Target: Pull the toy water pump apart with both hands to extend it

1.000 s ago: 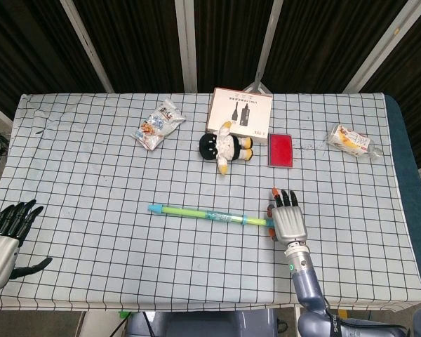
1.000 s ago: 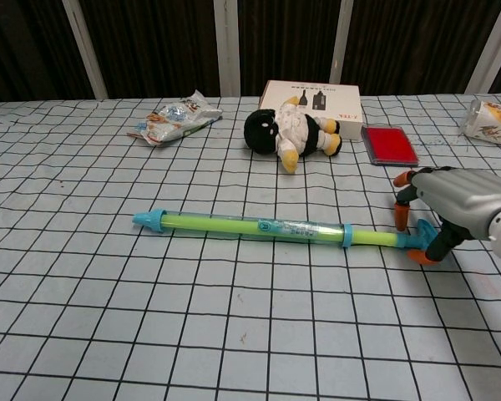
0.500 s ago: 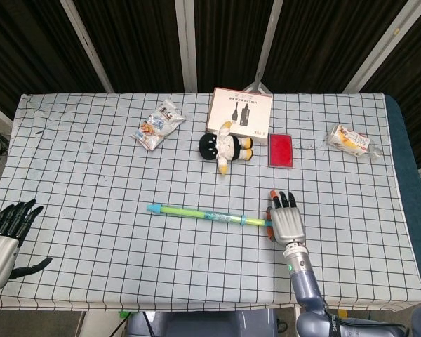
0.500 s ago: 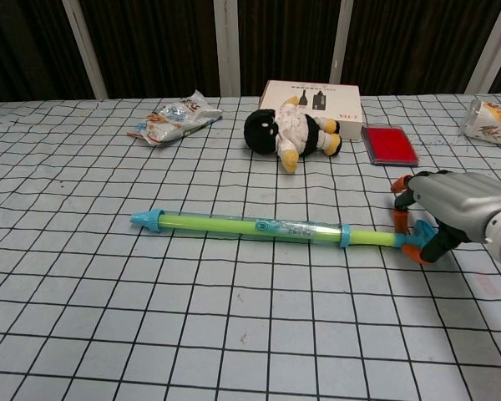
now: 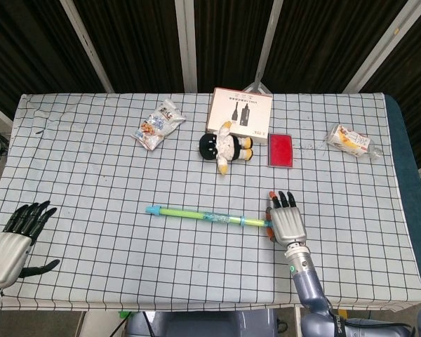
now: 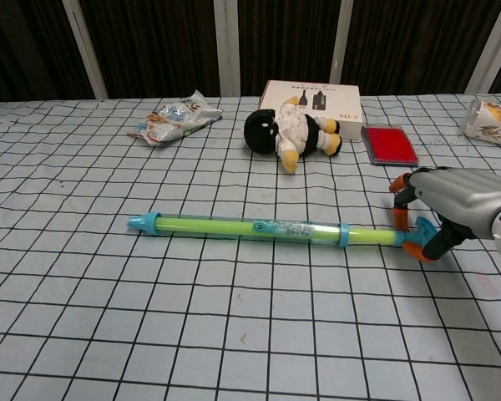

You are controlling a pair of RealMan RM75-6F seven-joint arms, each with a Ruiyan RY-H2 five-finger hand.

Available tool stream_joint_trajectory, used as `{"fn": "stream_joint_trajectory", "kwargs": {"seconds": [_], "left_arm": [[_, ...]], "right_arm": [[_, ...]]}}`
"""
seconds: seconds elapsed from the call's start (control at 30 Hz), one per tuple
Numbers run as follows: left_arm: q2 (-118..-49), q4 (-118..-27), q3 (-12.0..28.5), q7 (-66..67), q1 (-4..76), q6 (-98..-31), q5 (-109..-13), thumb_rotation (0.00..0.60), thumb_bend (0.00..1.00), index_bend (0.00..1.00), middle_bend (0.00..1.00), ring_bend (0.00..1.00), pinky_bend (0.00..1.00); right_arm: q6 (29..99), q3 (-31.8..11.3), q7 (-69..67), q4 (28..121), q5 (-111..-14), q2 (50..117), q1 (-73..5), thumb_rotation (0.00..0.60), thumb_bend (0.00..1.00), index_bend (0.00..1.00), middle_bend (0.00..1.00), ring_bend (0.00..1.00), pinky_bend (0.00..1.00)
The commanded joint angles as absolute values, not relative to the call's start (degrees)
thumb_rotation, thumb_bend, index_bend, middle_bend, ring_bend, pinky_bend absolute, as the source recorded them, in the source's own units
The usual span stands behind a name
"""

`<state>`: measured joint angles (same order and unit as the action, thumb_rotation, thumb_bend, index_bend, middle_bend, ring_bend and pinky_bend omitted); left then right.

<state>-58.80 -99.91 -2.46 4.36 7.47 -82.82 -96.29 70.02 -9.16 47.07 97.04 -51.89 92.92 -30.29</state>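
Observation:
The toy water pump [image 5: 203, 215] lies flat on the checked tablecloth, a green tube with a blue tip pointing left and a blue handle at its right end [image 6: 409, 237]. My right hand [image 5: 286, 221] sits over that handle end; in the chest view the right hand [image 6: 451, 205] curls its fingers [image 6: 398, 209] over one side of the handle and sets the thumb against the other, gripping it. My left hand [image 5: 14, 242] hovers at the table's front left corner, fingers spread, holding nothing, far from the pump's tip. The chest view does not show it.
Along the back of the table lie a snack bag [image 5: 158, 123], a black and white plush toy [image 5: 226, 147], a flat box [image 5: 240, 111], a red case [image 5: 281, 149] and a wrapped packet [image 5: 350, 140] at the far right.
The pump has slid slightly to the left with my right hand on its handle. My left hand has moved toward the table.

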Motion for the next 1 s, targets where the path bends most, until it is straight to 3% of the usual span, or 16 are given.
{"fn": "stream_joint_trajectory", "kwargs": {"seconds": [0.03,0.3,0.5,0.77,1.0], "left_arm": [[-56.04,-105.62,0.74,9.14,12.96,-75.84,-93.18,0.6,0.17,0.12,0.0,0.0,0.0],[-61.05,-105.45,7.6,20.56,24.95,-60.75,-83.51,0.6,0.2,0.18,0.04,0.0,0.0],[-68.19,-103.52,9.76,27.55,30.58,-54.57,-74.8,0.6,0.21,0.24,0.06,0.0,0.0],[-76.02,-101.42,8.55,38.02,34.62,-52.54,-65.7,0.6,0.22,0.33,0.09,0.0,0.0],[-81.91,-99.14,8.46,43.52,36.79,-54.48,-58.81,0.6,0.27,0.34,0.09,0.0,0.0]], "right_arm": [[69.84,-8.71,46.9,97.74,-51.98,92.47,-30.31,0.6,0.51,0.63,0.15,0.0,0.0],[70.34,-7.84,46.94,99.33,-52.19,91.61,-30.27,0.6,0.51,0.63,0.15,0.0,0.0],[71.01,-7.77,47.1,100.35,-52.05,90.8,-30.34,0.6,0.51,0.63,0.15,0.0,0.0],[71.19,-8.2,46.65,100.86,-51.23,89.94,-30.62,0.6,0.5,0.63,0.15,0.0,0.0],[71.19,-7.75,46.01,100.89,-51.02,89.69,-30.6,0.6,0.5,0.63,0.15,0.0,0.0]]}}
